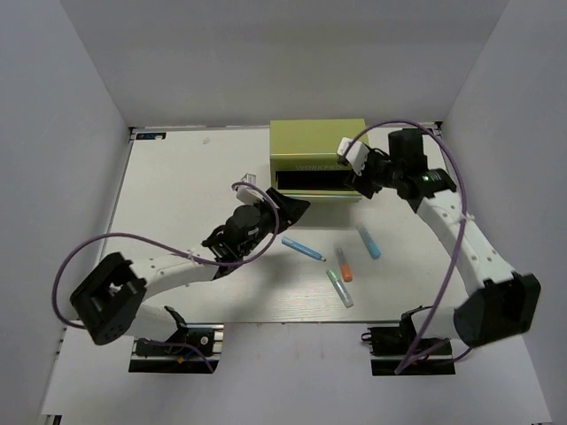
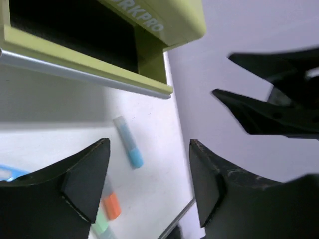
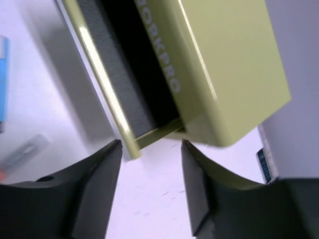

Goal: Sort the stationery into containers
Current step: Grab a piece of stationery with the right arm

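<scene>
**Both grippers wide at the chest, four sticks on the table**

On the left, the left gripper (image 1: 295, 209) hangs over the white table (image 1: 177, 177), just off the chest's front left corner. Its wrist view shows the fingers (image 2: 84, 174) well apart with nothing between them.

Just right of it lies the blue pen (image 1: 303, 248), thin and slanted, well in front of the chest. The chest (image 1: 317, 140) stands at the far edge of the table. It is an olive-green metal box with glossy sides and pale "WORKPRO" lettering on its front. One drawer (image 1: 314, 181) stands out toward the arms, dark inside, with a bright rail along its front edge.

Further right, the green marker (image 1: 338, 288) lies nearest the arms, and the orange marker (image 1: 344, 266) lies just beyond it. The two are close together and roughly parallel.

The right gripper (image 1: 361, 184) sits at the drawer's right end. Its wrist view shows the fingers (image 3: 99, 174) spread wide, and the drawer's front corner shows in the gap just past the tips. I cannot tell whether it touches them.

Rightmost of the four sticks is the light-blue marker (image 1: 368, 241), short and stubby. It lies in front of the chest's right corner, apart from the other three.
</scene>
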